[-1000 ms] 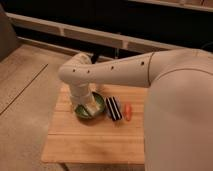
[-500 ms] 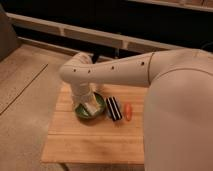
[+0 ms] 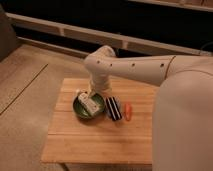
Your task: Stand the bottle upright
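Dark wall panels with a pale ledge [image 3: 95, 36] run behind a small wooden table [image 3: 100, 142] that stands on a tan tiled floor [image 3: 27, 87]. My white arm [image 3: 135, 67] comes in from the right, bends above the table's far edge and drops toward a green bowl [image 3: 77, 109]. My gripper [image 3: 89, 95] sits well above the far rim of that bowl and the upper end of the bottle [image 3: 90, 105]. Whether it is open, closed or gripping the bottle, I cannot tell. The bottle, pale cream with a light label, lies on its side inside the bowl, slanting from the far left toward the near right. Just beside the bowl on the right rests a black-and-white striped block [image 3: 114, 108], and just right of that a small orange piece [image 3: 128, 111].
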Controlling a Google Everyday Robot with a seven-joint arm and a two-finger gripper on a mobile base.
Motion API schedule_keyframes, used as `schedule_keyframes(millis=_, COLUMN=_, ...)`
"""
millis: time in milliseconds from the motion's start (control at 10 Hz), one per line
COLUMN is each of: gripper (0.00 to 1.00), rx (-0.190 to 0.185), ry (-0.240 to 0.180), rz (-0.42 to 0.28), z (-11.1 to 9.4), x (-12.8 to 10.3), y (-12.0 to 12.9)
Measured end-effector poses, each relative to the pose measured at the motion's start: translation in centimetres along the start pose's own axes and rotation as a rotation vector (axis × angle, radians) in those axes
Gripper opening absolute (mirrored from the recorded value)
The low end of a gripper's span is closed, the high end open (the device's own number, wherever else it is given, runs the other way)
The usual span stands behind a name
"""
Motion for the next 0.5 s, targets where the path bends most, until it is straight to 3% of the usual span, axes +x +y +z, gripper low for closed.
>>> schedule_keyframes(millis=200, gripper=0.65, rx=-0.030, ry=0.014, rz=-0.078, z=0.3, x=-2.2, y=-0.8)
schedule_keyframes(millis=500, gripper=0.65, rx=-0.025, ry=0.120, rz=-0.251, z=1.3, x=-4.4, y=0.5)
